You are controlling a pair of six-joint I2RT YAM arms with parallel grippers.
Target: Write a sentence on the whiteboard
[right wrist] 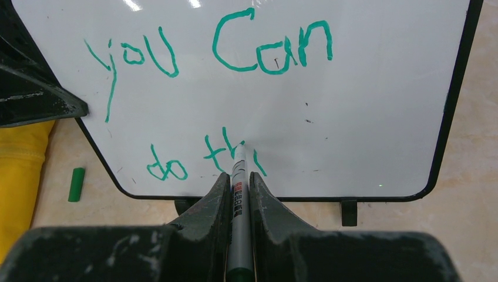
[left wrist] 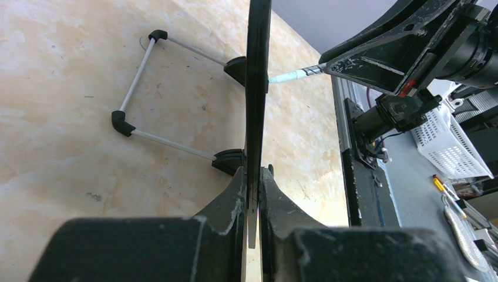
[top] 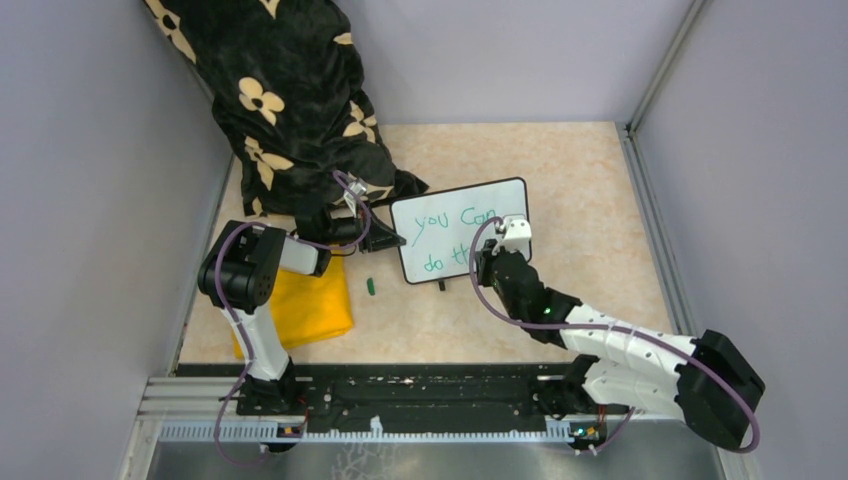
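Top view: whiteboard (top: 500,200) stood propped near the middle of the table (top: 590,230), face toward the arms. The sentence (top: 448,220) read "you Can" above "do th", rest hidden by the arm. Left gripper (top: 395,240) sat on the board's left edge, right gripper (top: 486,258) at the lower line of text. Tan mottled tabletop, grey walls (top: 90,150) on three sides, black flowered fabric (top: 290,110) heaped at the back left. Yellow cloth (top: 310,305) lay under the left arm, small green cap (top: 370,286) just beside it.

Left wrist: board seen edge-on, pinched tight between nearly closed fingers. Wire stand (left wrist: 141,88) spread behind it on the table. Marker (left wrist: 292,74) tip touched the board's face. A white basket (left wrist: 449,141) sat off the table edge.

Right wrist: fingers nearly closed, clamped on the marker barrel, tip on the board just after "th", a short stroke beside it.

Step, as I judge it: partway through the last word, "this"; most of the writing done. Next move likely calls for finishing the "i" and adding an "s" with light tip pressure, while the left grip braces the board so it doesn't tip back or slide.
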